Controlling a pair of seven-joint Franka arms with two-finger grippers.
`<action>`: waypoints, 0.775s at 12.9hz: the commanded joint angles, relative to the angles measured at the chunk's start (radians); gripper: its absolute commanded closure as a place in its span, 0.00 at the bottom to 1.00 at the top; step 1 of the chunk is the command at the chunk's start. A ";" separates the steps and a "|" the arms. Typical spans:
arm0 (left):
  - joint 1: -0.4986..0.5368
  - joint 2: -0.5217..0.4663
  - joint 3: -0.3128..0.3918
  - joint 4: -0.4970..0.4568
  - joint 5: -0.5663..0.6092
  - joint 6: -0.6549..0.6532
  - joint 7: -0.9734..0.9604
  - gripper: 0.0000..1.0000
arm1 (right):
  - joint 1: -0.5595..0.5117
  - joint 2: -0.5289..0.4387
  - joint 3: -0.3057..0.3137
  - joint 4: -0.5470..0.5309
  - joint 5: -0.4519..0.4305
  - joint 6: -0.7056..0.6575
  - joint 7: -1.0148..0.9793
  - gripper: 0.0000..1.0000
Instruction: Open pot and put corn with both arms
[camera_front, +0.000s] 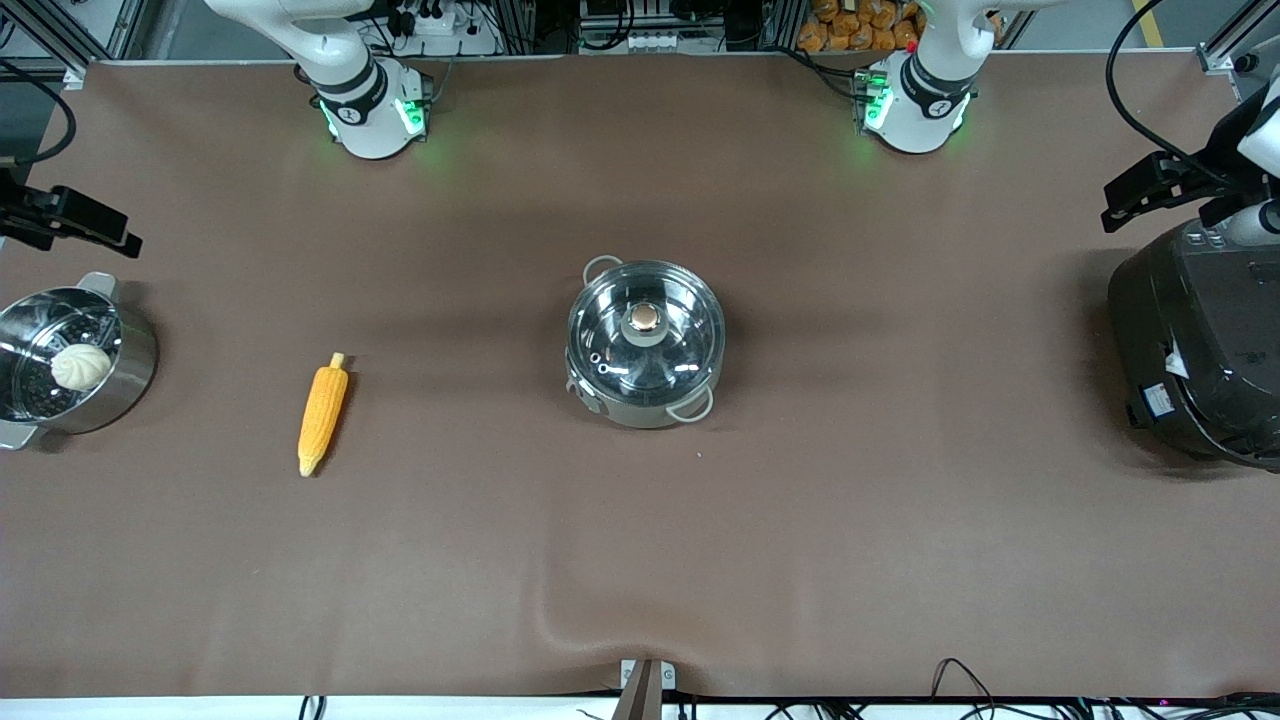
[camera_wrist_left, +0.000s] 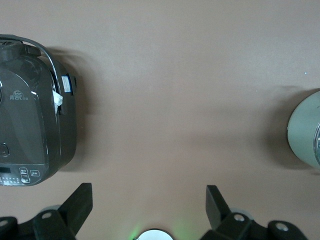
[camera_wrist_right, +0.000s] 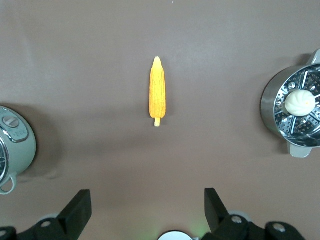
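1. The pot (camera_front: 645, 342) sits near the middle of the table (camera_front: 640, 560), its clear glass lid (camera_front: 646, 328) still on and the tan knob (camera_front: 645, 319) at the lid's centre. One grey loop handle points toward the robots' bases, the other toward the front camera.
2. The corn (camera_front: 323, 414) lies flat on the table, well apart from the pot and toward the right arm's end. Its pale stub end points toward the bases and its tapered tip toward the front camera.
3. The steamer pot (camera_front: 72, 360) stands at the right arm's end of the table, beside the corn but apart from it, with a white bun (camera_front: 81, 366) inside on the perforated tray.
4. The black cooker (camera_front: 1200, 345) stands at the left arm's end of the table, well apart from the pot.
5. The right gripper (camera_wrist_right: 143, 210) is up in the air with its fingers spread wide and nothing between them — in the right wrist view the corn lies on the bare table below it, between the pot's edge and the steamer pot.
6. The left gripper (camera_wrist_left: 149, 205) also hangs in the air, fingers spread and empty — the left wrist view shows bare table under it, with the cooker to one side and the pot's rim just entering at the other.
7. Both arms hold clear of the pot and the corn; neither gripper touches anything.
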 joint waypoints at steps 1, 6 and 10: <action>0.004 0.006 -0.001 0.021 -0.026 -0.021 0.013 0.00 | -0.012 0.001 0.014 0.027 -0.004 -0.016 0.008 0.00; -0.040 0.058 -0.019 0.043 -0.045 -0.013 0.013 0.00 | -0.012 0.002 0.013 0.026 -0.006 -0.015 0.010 0.00; -0.259 0.218 -0.039 0.158 -0.085 0.057 -0.312 0.00 | -0.006 0.031 0.013 -0.046 -0.011 0.080 0.010 0.00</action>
